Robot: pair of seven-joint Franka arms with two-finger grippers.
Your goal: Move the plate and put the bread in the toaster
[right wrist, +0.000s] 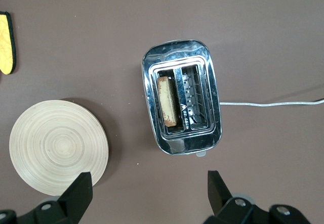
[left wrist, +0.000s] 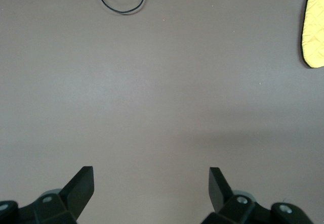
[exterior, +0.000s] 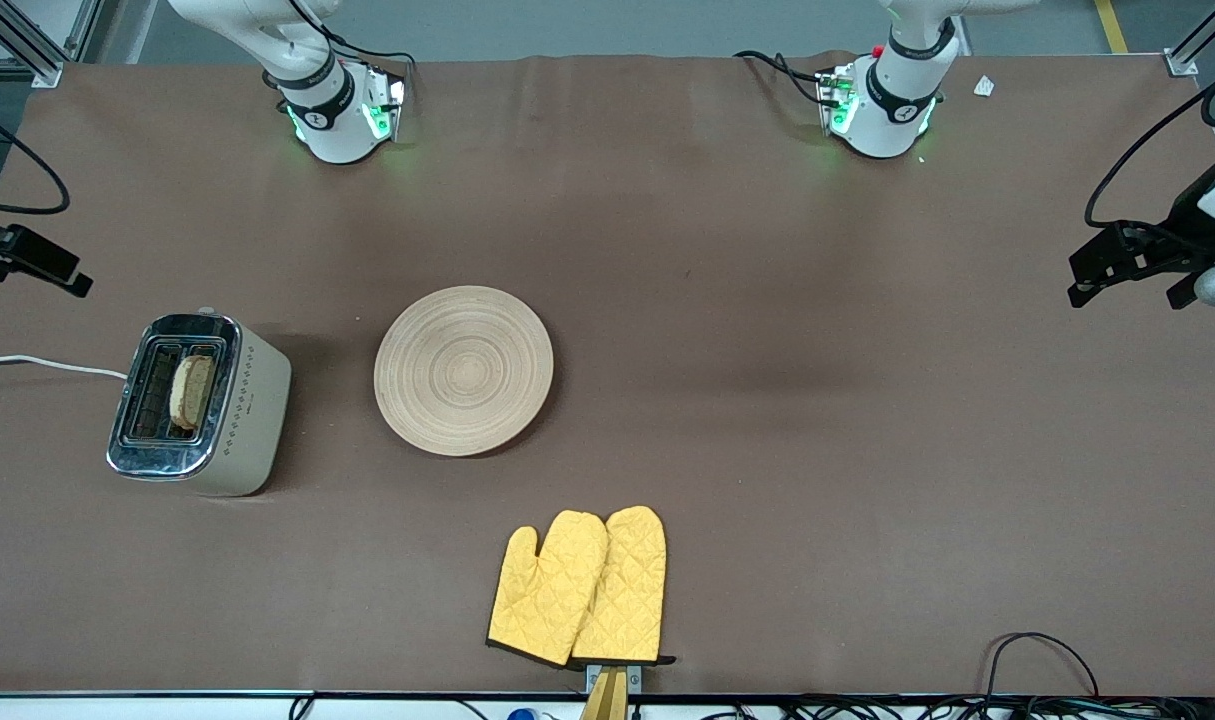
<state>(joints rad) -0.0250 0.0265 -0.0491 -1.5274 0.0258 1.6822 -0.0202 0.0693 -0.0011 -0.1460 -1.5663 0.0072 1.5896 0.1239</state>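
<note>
The tan wooden plate (exterior: pixel 464 370) lies bare near the table's middle; it also shows in the right wrist view (right wrist: pixel 58 153). The cream toaster (exterior: pixel 199 403) with a chrome top (right wrist: pixel 182 102) stands beside it, toward the right arm's end. The bread (exterior: pixel 192 390) stands upright in the toaster slot nearer the plate (right wrist: pixel 167 105). My right gripper (right wrist: pixel 149 188) is open and empty, high over the table near the toaster. My left gripper (left wrist: pixel 151 186) is open and empty over bare table. Both grippers show in the front view.
A pair of yellow oven mitts (exterior: pixel 579 588) lies near the table's front edge, and one shows in the left wrist view (left wrist: pixel 314 29). The toaster's white cord (exterior: pixel 47 365) runs off the table's end. My black grippers hang at both ends.
</note>
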